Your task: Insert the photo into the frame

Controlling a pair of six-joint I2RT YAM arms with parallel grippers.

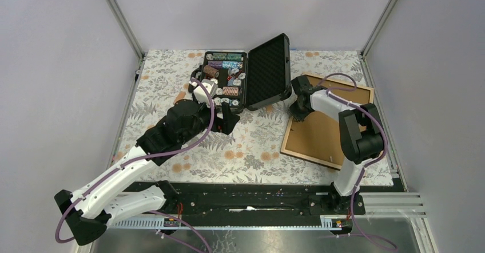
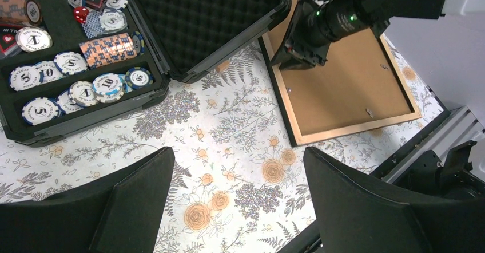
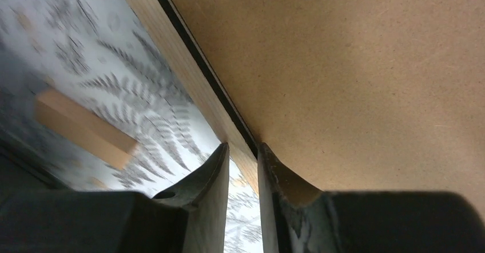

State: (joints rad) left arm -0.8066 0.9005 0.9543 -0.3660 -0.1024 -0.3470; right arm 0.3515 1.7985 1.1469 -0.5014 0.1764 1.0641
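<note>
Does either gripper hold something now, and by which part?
The right gripper pinches the frame by its light wood edge; the left gripper, open, holds nothing.

Both arms wear white shells over chunky black joint housings. The left arm (image 1: 117, 180) trails a purple cable (image 1: 177, 149) looping along its length, and the right arm (image 1: 326, 101) carries a matching purple lead (image 1: 342, 74) arcing over its wrist. Left fingers (image 2: 137, 207): broad, matte black wedges. Right fingers (image 3: 211, 201): dark, scuffed at the edges. Two green lights (image 2: 353, 18) glow on the right wrist housing (image 2: 334, 27)
</note>
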